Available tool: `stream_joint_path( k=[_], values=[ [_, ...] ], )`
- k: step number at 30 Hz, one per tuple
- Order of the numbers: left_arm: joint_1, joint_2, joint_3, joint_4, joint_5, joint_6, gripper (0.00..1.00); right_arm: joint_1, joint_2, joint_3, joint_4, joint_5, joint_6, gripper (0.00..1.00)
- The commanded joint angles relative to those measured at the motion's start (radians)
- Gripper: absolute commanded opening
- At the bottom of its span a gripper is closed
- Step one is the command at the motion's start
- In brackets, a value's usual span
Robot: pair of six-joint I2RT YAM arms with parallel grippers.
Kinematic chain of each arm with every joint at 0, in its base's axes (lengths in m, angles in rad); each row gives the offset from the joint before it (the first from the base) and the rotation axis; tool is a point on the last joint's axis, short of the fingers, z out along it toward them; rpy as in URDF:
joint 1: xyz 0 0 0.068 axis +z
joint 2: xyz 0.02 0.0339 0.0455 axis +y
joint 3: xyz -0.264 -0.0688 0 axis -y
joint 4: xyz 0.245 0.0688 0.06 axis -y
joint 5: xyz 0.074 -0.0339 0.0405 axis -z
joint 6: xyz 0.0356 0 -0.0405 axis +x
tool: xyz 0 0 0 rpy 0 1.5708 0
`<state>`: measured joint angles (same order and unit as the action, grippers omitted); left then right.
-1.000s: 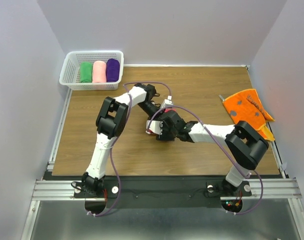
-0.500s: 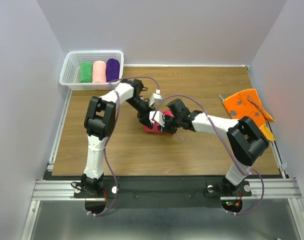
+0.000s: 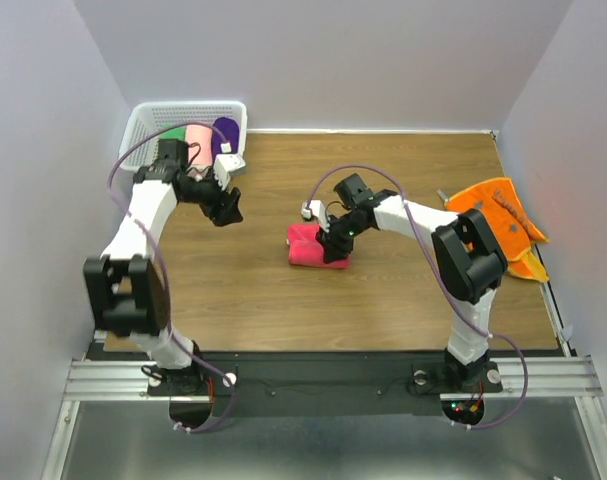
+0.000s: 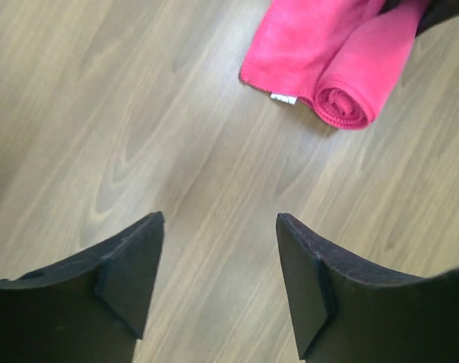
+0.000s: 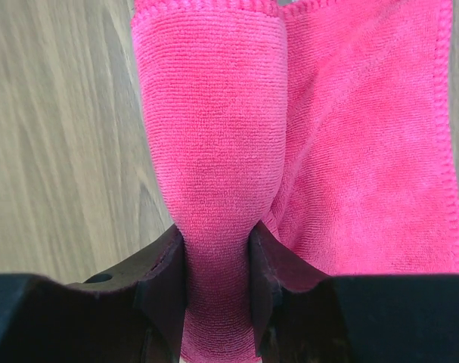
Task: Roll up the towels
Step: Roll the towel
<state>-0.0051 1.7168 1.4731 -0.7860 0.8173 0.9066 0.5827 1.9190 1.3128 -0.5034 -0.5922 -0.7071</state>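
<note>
Two grippers: right gripper (image 5: 216, 253) jaws clamped on half-rolled hot-pink towel (image 5: 214, 121); left gripper (image 4: 219, 227) jaws spread, well apart from towel.

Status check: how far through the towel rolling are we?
Done: the green roll, pale pink roll and purple roll sit in the white basket. In hand: the right claw is shut on the hot-pink towel, partly rolled with a flat flap beside it; the left claw is open and empty. To do: the orange towel lies unrolled.
</note>
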Motion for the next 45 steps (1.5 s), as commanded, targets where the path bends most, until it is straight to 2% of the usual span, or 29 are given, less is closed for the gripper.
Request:
stream_joint_path(
  k=[1,5,7,9,10,11,15,18,22,30,36,38,40,41,42,43,44,45],
  values=[
    [-0.033,-0.279,-0.219,0.281,-0.033,-0.074,0.74,-0.038,0.101,0.098,-0.199,-0.173,0.049,0.01],
    [-0.146,-0.492,-0.495,0.444,-0.180,-0.011,0.80,-0.070,0.239,0.308,-0.397,-0.274,0.032,0.01],
    [-0.269,-0.586,-0.581,0.542,-0.300,0.014,0.82,-0.080,0.317,0.376,-0.507,-0.305,0.021,0.02],
    [-0.358,-0.626,-0.693,0.600,-0.368,0.056,0.82,-0.090,0.359,0.446,-0.587,-0.348,0.012,0.03],
    [-0.398,-0.652,-0.727,0.679,-0.444,0.063,0.82,-0.093,0.379,0.460,-0.601,-0.363,0.017,0.04],
    [-0.482,-0.658,-0.782,0.721,-0.479,0.074,0.83,-0.098,0.414,0.477,-0.621,-0.368,0.015,0.05],
    [-0.640,-0.611,-0.841,0.873,-0.608,0.158,0.83,-0.110,0.515,0.568,-0.740,-0.403,-0.023,0.08],
    [-0.711,-0.519,-0.830,0.939,-0.653,0.230,0.83,-0.122,0.577,0.631,-0.848,-0.428,-0.063,0.08],
    [-0.765,-0.449,-0.820,0.976,-0.638,0.314,0.84,-0.135,0.610,0.645,-0.865,-0.443,-0.066,0.08],
    [-0.794,-0.270,-0.740,0.956,-0.606,0.328,0.83,-0.138,0.627,0.640,-0.879,-0.445,-0.080,0.11],
    [-0.794,-0.168,-0.662,0.849,-0.592,0.296,0.74,-0.139,0.629,0.664,-0.877,-0.429,-0.071,0.13],
    [-0.794,-0.137,-0.651,0.812,-0.584,0.290,0.67,-0.139,0.626,0.668,-0.877,-0.414,-0.078,0.15],
    [-0.794,-0.102,-0.631,0.753,-0.573,0.285,0.58,-0.141,0.614,0.669,-0.874,-0.402,-0.089,0.23],
    [-0.794,-0.088,-0.619,0.722,-0.567,0.278,0.48,-0.150,0.608,0.666,-0.873,-0.400,-0.091,0.30],
    [-0.791,-0.066,-0.588,0.668,-0.555,0.264,0.42,-0.167,0.597,0.675,-0.873,-0.405,-0.092,0.46],
    [-0.788,-0.057,-0.588,0.641,-0.549,0.264,0.41,-0.167,0.594,0.675,-0.870,-0.405,-0.091,0.58],
    [-0.789,-0.051,-0.573,0.611,-0.540,0.256,0.36,-0.194,0.589,0.706,-0.868,-0.403,-0.086,0.64],
    [-0.786,-0.042,-0.568,0.585,-0.531,0.249,0.34,-0.213,0.583,0.727,-0.863,-0.403,-0.078,0.77]
  ],
)
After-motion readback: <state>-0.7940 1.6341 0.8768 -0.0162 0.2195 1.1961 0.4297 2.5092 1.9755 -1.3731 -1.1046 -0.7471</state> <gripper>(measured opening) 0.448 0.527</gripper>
